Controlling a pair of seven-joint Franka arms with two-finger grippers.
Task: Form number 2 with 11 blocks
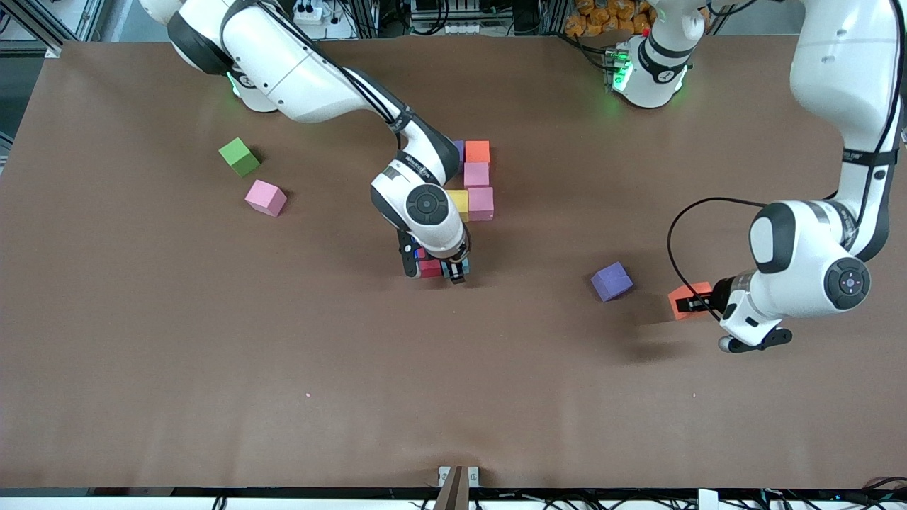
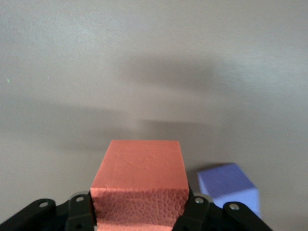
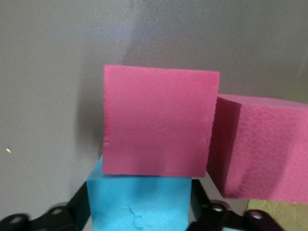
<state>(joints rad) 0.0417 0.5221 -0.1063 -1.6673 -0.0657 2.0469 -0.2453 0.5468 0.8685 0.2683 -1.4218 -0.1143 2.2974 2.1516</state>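
A partial figure of touching blocks stands mid-table: orange (image 1: 477, 151), pink (image 1: 476, 174), pink (image 1: 480, 203), yellow (image 1: 458, 202), red (image 1: 430, 268) and light blue (image 1: 454, 266); my right arm hides the rest. My right gripper (image 1: 455, 273) (image 3: 139, 211) stands open around the light blue block (image 3: 139, 202), which touches a red block (image 3: 161, 125) with a second red one (image 3: 262, 149) beside it. Toward the left arm's end, my left gripper (image 1: 689, 304) (image 2: 139, 211) is shut on an orange block (image 1: 686, 294) (image 2: 142, 168), well above the table. A loose purple block (image 1: 611, 281) (image 2: 228, 185) lies beside it.
A loose pink block (image 1: 266, 197) and a green cube (image 1: 239, 156) lie toward the right arm's end of the table. A bluish block (image 1: 459, 149) peeks out from under the right arm next to the figure's orange block. Bare brown tabletop (image 1: 354, 368) stretches nearer the front camera.
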